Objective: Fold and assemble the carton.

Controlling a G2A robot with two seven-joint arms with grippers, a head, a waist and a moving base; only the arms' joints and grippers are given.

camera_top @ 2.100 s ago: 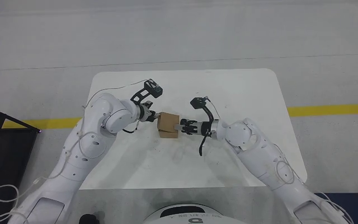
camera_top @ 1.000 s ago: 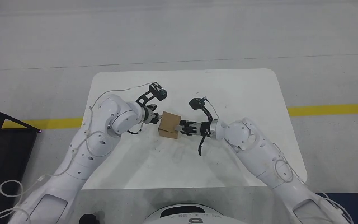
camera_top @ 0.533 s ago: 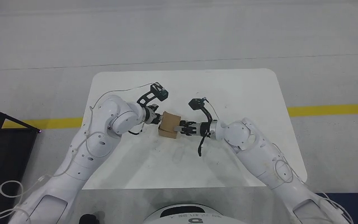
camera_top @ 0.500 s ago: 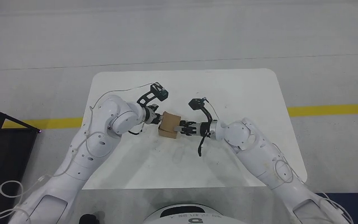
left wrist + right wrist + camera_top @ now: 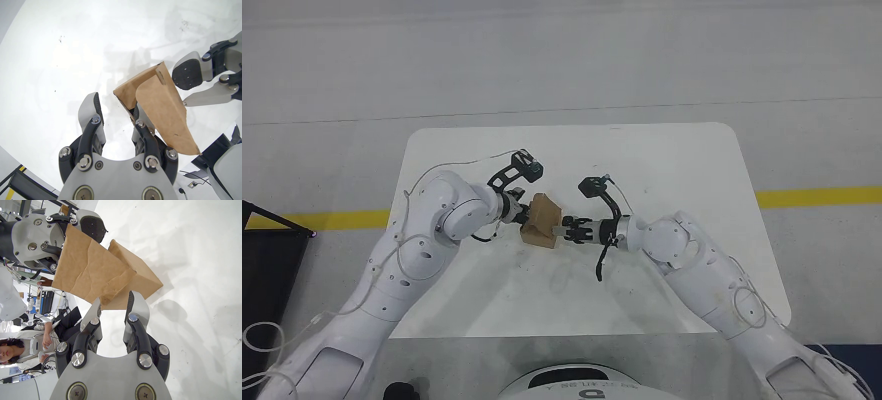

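Carton point(image 5: 541, 221) tilted — right gripper point(image 5: 114, 298) jaws part open, fingertips against its side; left gripper point(image 5: 116, 102) jaws spread, one against its edge.

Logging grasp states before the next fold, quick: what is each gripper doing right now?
Left gripper: open, one of its fingers against the carton.
Right gripper: part open, fingertips against the carton, not holding it.

Creased matt brown cardboard carton point(image 5: 90, 272), smooth white table point(image 5: 672, 170)
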